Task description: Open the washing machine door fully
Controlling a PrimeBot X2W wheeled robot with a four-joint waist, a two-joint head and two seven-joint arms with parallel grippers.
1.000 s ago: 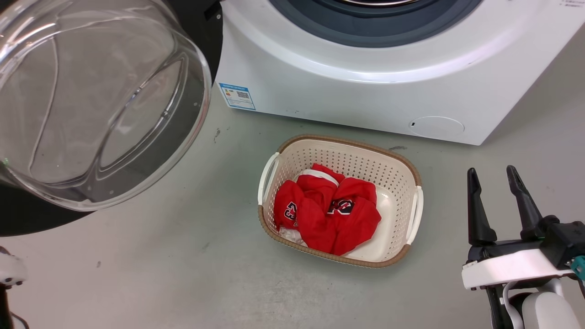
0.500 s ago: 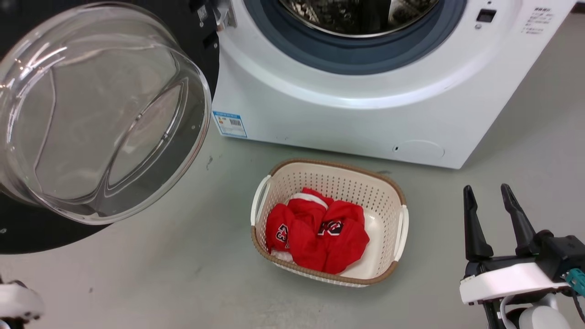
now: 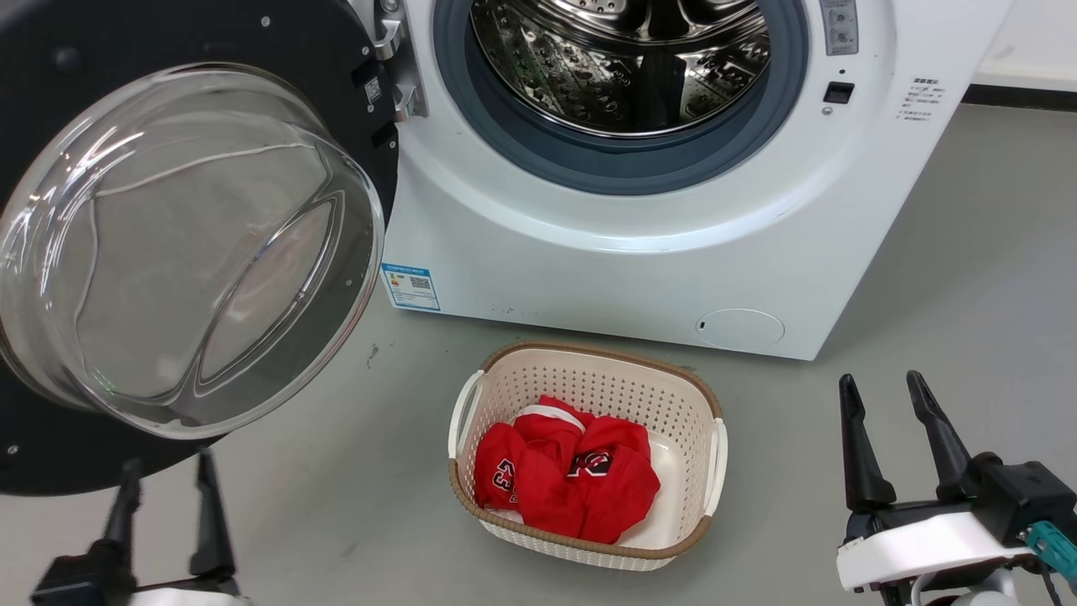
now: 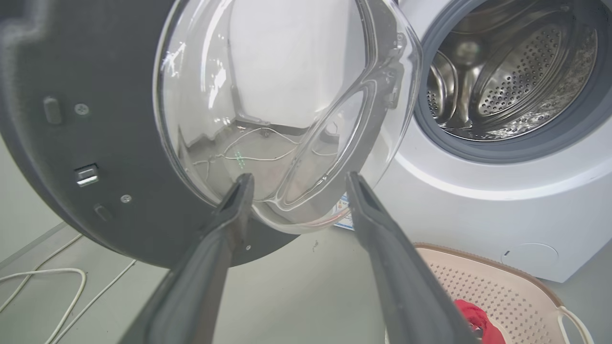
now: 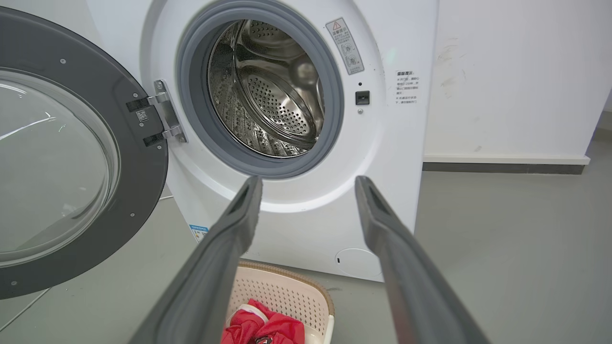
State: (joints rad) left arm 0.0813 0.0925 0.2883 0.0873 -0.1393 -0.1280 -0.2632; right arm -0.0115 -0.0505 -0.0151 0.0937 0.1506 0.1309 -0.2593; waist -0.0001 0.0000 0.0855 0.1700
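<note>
One white boxy front-loading washing machine [image 3: 589, 252] stands on the grey floor [image 3: 925, 278]. Its single round glossy black door with a clear bulging glass bowl [image 3: 185, 244] hangs swung wide to the robot's left, and the perforated steel drum [image 3: 623, 59] is uncovered. There are two grippers. The left gripper [image 3: 167, 471] is just below the door's lower rim and the right gripper [image 3: 879, 396] is over bare floor, both spread and empty. One cream perforated plastic basket with a brown rim [image 3: 589, 362] sits between them, holding crumpled red cloth [image 3: 572, 488] (how many pieces, I cannot tell).
</note>
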